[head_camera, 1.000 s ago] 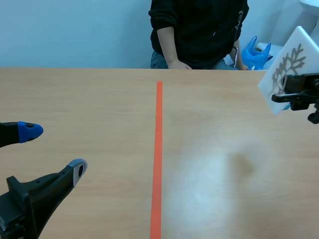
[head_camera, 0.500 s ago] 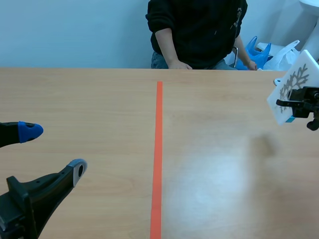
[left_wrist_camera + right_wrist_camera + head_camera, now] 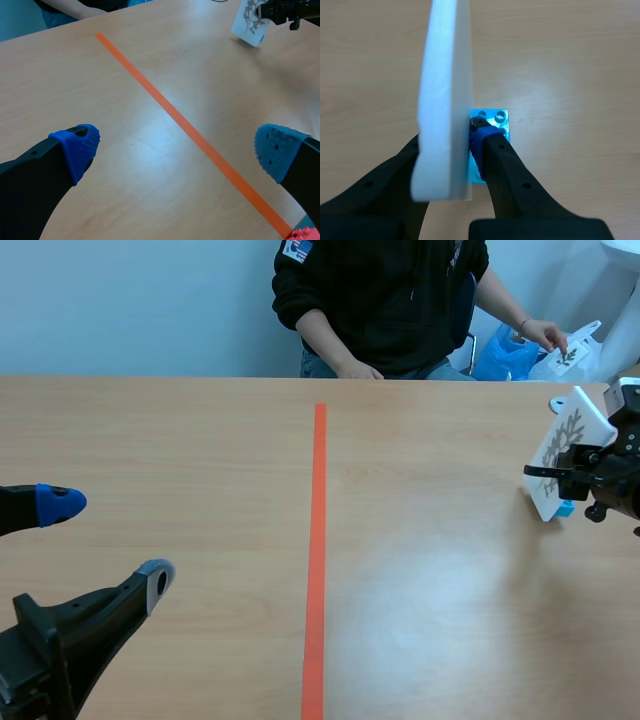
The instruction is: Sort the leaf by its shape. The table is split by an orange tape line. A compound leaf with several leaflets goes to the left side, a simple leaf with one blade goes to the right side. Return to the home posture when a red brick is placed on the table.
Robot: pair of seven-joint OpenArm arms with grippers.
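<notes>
Scene view first: your right gripper (image 3: 556,474) comes in from the right and is clamped on a white foam card printed with a grey, many-branched leaf (image 3: 577,426). The card is tilted, its top leaning away from the robot. A small blue studded brick (image 3: 566,508) sits at its foot, low over the light wooden table (image 3: 180,430). You can't tell from here whether that brick touches the wood. The card is well to the right of the orange tape line (image 3: 318,540), near the table's right edge. Your left gripper (image 3: 108,541) hangs low on the left, fingers spread wide with nothing between them. Across the table sits a person in a black top (image 3: 385,300), one hand (image 3: 545,335) at a white plastic bag (image 3: 580,350) beside a blue bag (image 3: 498,352).

Left wrist view: the left gripper (image 3: 177,149) gapes open over the tape line (image 3: 150,90), both blue dotted pads (image 3: 80,145) bare. Far ahead, past the line, the leaf card (image 3: 248,17) stands with the right gripper (image 3: 272,9) on it.

Right wrist view: you see the card (image 3: 445,90) edge-on, squeezed between the right gripper's (image 3: 447,140) two fingers. The blue pad (image 3: 477,140) presses one face. The blue brick (image 3: 492,119) lies just beyond that finger, against the card's foot.
</notes>
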